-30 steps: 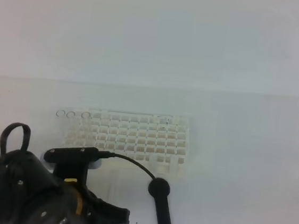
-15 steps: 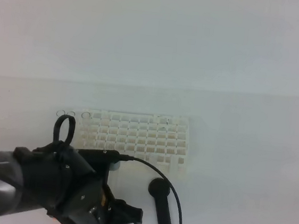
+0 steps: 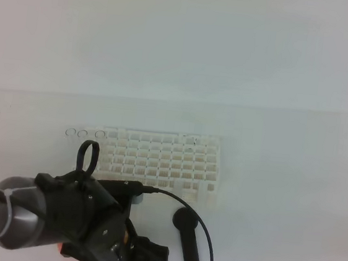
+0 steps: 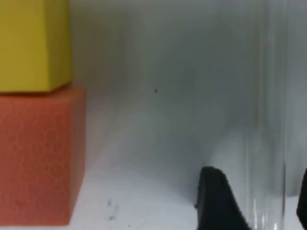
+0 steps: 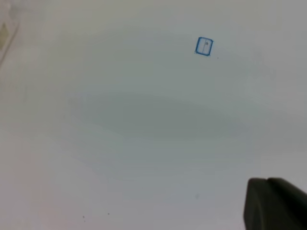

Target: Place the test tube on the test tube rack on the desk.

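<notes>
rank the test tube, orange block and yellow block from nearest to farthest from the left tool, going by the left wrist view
1. test tube: at the right, lying between the spread fingers of the left tool.
2. orange block: lower left of the view.
3. yellow block: upper left, next to the orange block.

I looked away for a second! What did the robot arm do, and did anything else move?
The left arm swung up and rightward, toward the front-left corner of the white rack. Its pincer now stands open around a clear tube. The rack, the three tube rims at its far-left end and the black rod stayed put.
</notes>
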